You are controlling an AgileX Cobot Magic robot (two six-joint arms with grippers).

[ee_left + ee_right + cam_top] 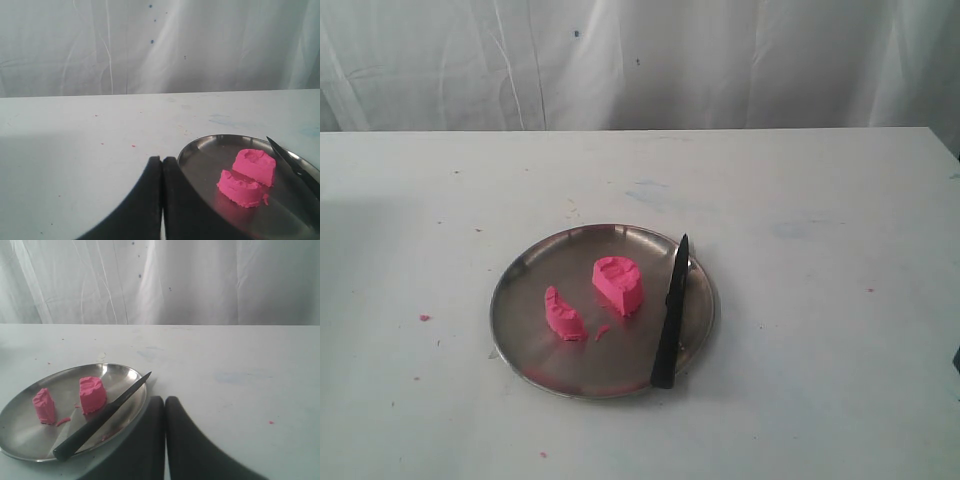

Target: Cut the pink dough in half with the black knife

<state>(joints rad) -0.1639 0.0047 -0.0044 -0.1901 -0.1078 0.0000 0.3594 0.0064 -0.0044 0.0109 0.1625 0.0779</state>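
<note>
The left gripper [161, 165] is hanging with its jaws pressed together and gripping nothing, just beside the steel plate [510, 290]. The right gripper [165, 402] is hanging likewise, closed and empty, near the plate's other side.

The black knife [671, 315] is lying along the plate's right part, tip toward the table's [820, 350] far edge and handle over the near rim. It is looking slim, stiff and light, and is probably slippery on steel. The overhanging handle end is offering the best hold.

The pink dough [618, 285] is sitting mid-plate in two uneven chunks, well apart. It is looking soft, sticky and easy to dent.

Pink crumbs [424, 318] are dotting the table toward its left edge, and nothing is blocking the knife.
</note>
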